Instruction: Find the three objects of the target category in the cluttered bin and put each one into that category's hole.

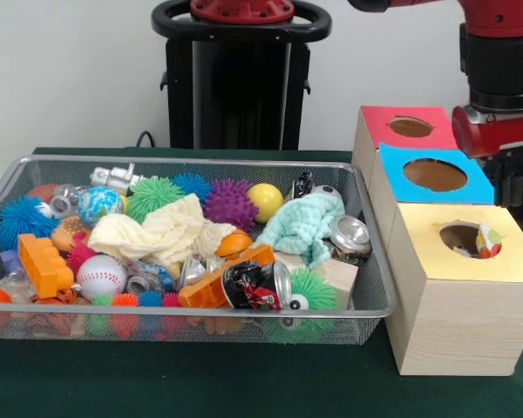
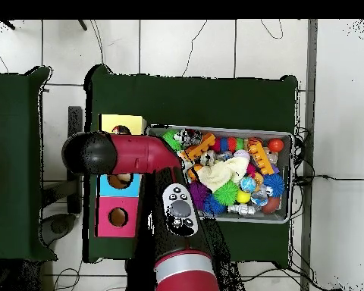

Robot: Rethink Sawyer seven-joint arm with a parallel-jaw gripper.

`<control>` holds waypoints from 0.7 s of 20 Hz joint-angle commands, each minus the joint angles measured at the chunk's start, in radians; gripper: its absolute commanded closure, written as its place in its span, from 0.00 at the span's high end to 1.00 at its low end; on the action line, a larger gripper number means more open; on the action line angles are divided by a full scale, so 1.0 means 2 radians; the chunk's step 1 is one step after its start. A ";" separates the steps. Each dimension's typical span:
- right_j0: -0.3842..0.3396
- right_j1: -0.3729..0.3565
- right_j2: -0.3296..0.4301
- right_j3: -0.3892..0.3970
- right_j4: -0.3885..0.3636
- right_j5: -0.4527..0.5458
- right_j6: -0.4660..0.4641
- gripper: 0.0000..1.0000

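Note:
The wire mesh bin (image 1: 370, 261) lies across the table, full of toys; it also shows in the overhead view (image 2: 291, 176). No confetti cloth shows among the clutter. The yellow-topped box (image 1: 458, 296) stands right of the bin, and a confetti cloth piece (image 1: 488, 239) sits in its round hole (image 1: 464, 237), at the right edge. My gripper (image 1: 510, 178) hangs above the table right of the blue-topped box, behind the yellow box. In the overhead view the arm covers the gripper and part of the yellow box's hole; only part of the yellow top (image 2: 123, 123) shows.
A blue-topped box (image 1: 434, 176) and a red-topped box (image 1: 408, 128) stand behind the yellow one. In the bin lie a cream cloth (image 1: 161, 233), a mint-green cloth (image 1: 303, 225), spiky balls, a baseball (image 1: 100, 276), crushed cans and an orange brick (image 1: 44, 264).

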 commanded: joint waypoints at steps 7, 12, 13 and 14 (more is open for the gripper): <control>0.041 0.026 -0.086 -0.073 -0.032 0.075 0.086 0.00; 0.051 0.029 -0.106 -0.081 -0.043 0.080 0.076 0.00; 0.053 0.031 -0.109 -0.085 -0.045 0.080 0.076 0.00; 0.054 0.031 -0.109 -0.085 -0.046 0.079 0.076 0.00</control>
